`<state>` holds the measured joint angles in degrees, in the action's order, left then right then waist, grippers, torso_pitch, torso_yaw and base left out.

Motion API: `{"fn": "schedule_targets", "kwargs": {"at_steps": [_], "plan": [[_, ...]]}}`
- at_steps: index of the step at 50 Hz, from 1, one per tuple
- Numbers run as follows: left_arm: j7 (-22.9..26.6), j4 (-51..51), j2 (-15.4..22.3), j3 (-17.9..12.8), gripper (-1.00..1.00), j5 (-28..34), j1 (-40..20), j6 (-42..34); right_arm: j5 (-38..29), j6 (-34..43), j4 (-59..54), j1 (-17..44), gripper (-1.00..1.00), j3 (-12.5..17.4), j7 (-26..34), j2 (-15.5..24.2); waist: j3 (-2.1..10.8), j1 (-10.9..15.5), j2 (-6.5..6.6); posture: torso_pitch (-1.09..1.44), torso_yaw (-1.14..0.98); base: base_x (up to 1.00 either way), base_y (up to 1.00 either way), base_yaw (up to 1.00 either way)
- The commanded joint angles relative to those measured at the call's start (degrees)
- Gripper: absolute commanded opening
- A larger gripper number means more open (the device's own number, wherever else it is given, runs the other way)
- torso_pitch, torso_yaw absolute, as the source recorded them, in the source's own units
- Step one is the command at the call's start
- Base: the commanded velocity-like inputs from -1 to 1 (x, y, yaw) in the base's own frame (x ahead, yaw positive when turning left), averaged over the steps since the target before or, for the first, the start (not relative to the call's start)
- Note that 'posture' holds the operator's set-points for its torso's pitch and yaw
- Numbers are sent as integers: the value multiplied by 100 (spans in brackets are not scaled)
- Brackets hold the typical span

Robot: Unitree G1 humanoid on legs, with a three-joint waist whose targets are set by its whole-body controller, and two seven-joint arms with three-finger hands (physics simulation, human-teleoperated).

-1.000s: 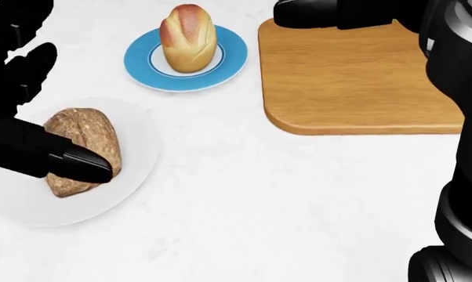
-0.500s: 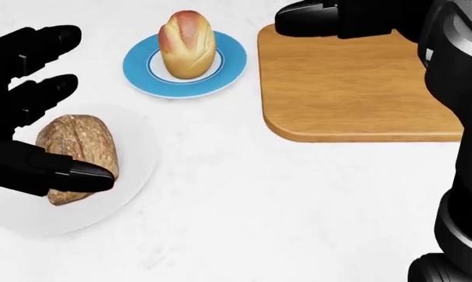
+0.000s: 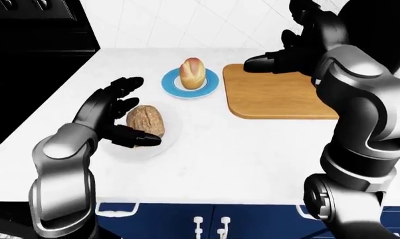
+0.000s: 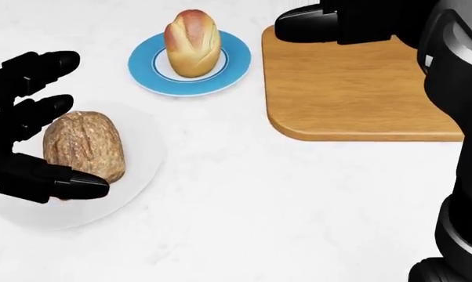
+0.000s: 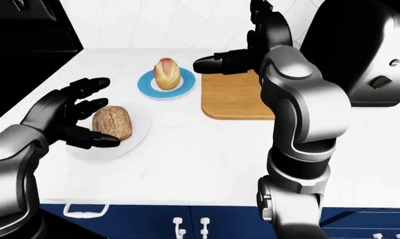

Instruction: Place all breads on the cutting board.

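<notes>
At lower left of the head view, the left hand (image 4: 28, 126), fingers spread and unclenched, brackets the brown loaf (image 4: 84, 145), which runs top-to-bottom; cutting board (image 4: 354, 88) lies upper right.

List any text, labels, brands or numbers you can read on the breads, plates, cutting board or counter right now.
None: no readable text in any view.
Brown loaf, white plate: plain.
Golden roll, blue plate: plain, rings only.
Cutting board: bare wood grain.
Counter and the robot's arms: no markings visible.
</notes>
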<state>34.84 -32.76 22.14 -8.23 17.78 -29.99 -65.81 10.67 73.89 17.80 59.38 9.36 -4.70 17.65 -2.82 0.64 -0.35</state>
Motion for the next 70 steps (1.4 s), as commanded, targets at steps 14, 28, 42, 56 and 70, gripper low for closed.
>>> {"fn": "schedule_targets", "kwargs": {"at_steps": [14, 28, 42, 56, 70], "plan": [[105, 283, -65, -100, 69, 513, -190, 610, 23, -234, 177, 74, 100, 54, -51, 36, 170, 0, 7, 0, 0, 0, 0, 0], [177, 611, -172, -48, 67, 810, -157, 963, 77, -117, 259, 143, 100, 49, -96, 18, 183, 0, 5, 0, 0, 0, 0, 0], [205, 905, -311, 11, 65, 1034, -101, 1284, 116, -138, 293, 93, 100, 66, -116, 17, 187, 6, -7, 0, 0, 0, 0, 0], [217, 955, -428, 49, 49, 1148, -47, 1418, 158, -193, 314, 15, 100, 71, -145, 3, 194, 6, -12, 0, 0, 0, 0, 0], [157, 1016, -469, 32, 33, 1159, -120, 1442, 189, -186, 311, 34, 100, 77, -172, 23, 195, 5, -17, 0, 0, 0, 0, 0]]}}
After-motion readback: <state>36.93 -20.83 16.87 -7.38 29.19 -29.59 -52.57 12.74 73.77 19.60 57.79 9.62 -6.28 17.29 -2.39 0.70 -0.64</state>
